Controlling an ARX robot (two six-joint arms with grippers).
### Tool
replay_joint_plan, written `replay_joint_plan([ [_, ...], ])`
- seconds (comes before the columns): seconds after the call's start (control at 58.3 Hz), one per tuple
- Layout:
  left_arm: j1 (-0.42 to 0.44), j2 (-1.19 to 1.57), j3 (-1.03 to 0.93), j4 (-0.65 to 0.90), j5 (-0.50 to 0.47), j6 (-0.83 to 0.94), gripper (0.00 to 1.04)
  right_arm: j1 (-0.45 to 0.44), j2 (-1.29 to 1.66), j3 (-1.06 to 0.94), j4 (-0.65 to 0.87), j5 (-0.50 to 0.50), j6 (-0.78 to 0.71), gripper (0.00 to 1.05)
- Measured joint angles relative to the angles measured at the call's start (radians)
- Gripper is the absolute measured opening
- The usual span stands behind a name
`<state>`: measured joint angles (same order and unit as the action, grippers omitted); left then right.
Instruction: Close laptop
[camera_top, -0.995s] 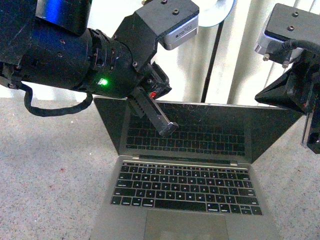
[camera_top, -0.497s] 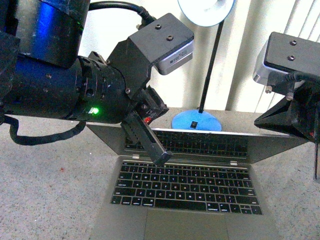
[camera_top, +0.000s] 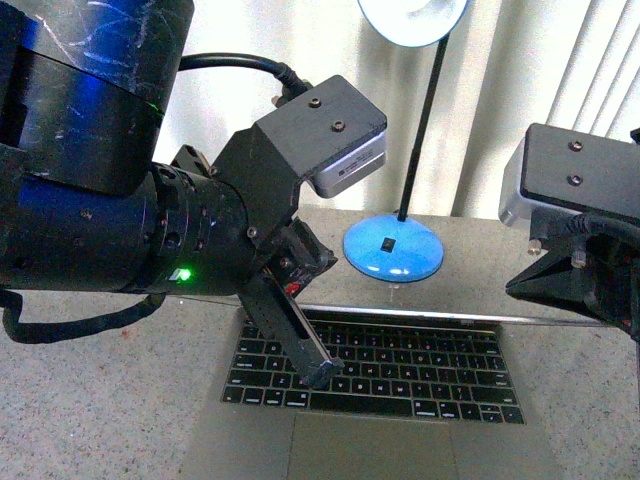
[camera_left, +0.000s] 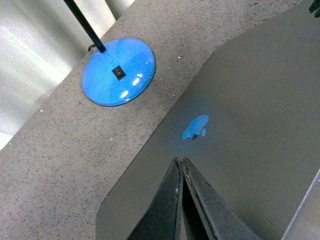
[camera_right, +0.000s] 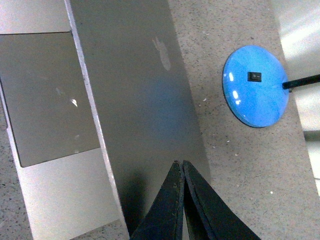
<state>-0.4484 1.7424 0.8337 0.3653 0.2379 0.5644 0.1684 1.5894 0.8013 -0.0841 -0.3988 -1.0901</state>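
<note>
The silver-grey laptop (camera_top: 400, 425) lies open on the table, black keys and trackpad showing. Its lid is lowered far and shows almost edge-on in the front view. The left wrist view shows the lid's back (camera_left: 250, 100) with the shiny apple logo (camera_left: 196, 127). My left gripper (camera_left: 180, 161) is shut, tips at the lid's back just below the logo; in the front view its fingers (camera_top: 300, 340) point down over the keyboard. My right gripper (camera_right: 179, 162) is shut, tips over the lid's back (camera_right: 135, 100) near its corner. The screen is hidden.
A desk lamp with a round blue base (camera_top: 393, 250) and thin black stem stands on the speckled grey table (camera_top: 100, 400) just behind the laptop. It also shows in the left wrist view (camera_left: 119, 72) and right wrist view (camera_right: 255, 85). Pale curtains hang behind.
The lid has swung down from upright to nearly edge-on, hiding the screen. Both arms have come down and forward with it. The lamp base has come into view behind.
</note>
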Motion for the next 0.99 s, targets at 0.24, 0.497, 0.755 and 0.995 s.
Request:
replay_joint_plan([
  [0.24,-0.015,0.008,-0.035,0.006,-0.003,0.0,0.04,0.01,0.002,-0.034,0.009,0.003,-0.022,0.03],
  [0.497,-0.023,0.027,-0.063,0.027,-0.006,-0.001,0.04,0.01,0.009,-0.06,0.015,0.005,-0.033,0.03],
  [0.755,-0.031,0.043,-0.077,0.052,-0.007,-0.01,0.04,0.01,0.035,-0.098,0.04,0.022,-0.067,0.03],
  [0.995,-0.036,0.061,-0.088,0.069,0.0,-0.019,0.04,0.003,0.047,-0.107,0.05,0.021,-0.071,0.03],
])
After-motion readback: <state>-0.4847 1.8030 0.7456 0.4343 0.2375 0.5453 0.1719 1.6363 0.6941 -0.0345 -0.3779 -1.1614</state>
